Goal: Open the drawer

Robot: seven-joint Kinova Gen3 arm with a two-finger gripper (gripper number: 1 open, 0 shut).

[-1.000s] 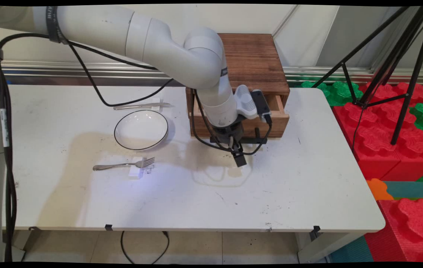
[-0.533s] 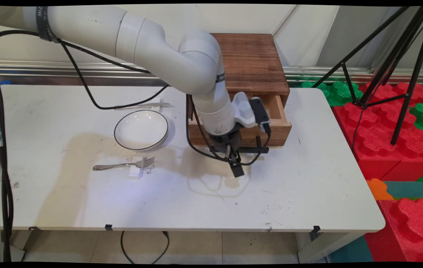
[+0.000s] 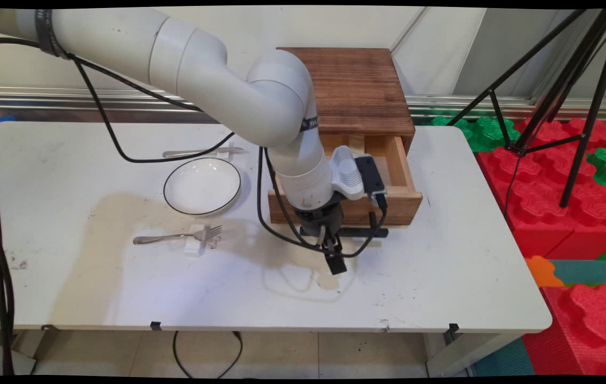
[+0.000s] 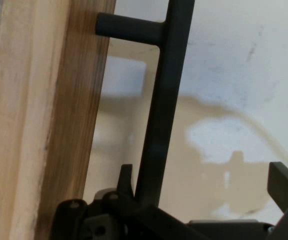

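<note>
the claw (image 3: 331, 253) (image 4: 204, 181) hangs low over the white table (image 3: 441, 277), pointing down, right at the front of the wooden drawer (image 3: 399, 205). in the hand view its two fingers (image 4: 284, 184) are spread wide, and the drawer's black bar handle (image 4: 159, 115) runs up between them, close against one finger and well clear of the other, so it isn't clamped on anything. from the main view one finger sits on the near side of the handle (image 3: 377, 232) and the other is hidden behind the wrist. the drawer front (image 4: 44, 125) is just past the handle, away from the claw, and the drawer stands partly out of the dark wooden box (image 3: 356, 85) behind it. what's inside the drawer i can't make out.

off to the claw's side, well apart from it, a fork (image 3: 175, 237) lies with its tines on a small white block (image 3: 194, 245). beyond that there's a white plate with a dark rim (image 3: 202, 185), and further back another piece of cutlery (image 3: 201, 152) beside the plate. past the table's other end are red foam blocks (image 3: 548, 176) and a black tripod (image 3: 575, 106).
</note>
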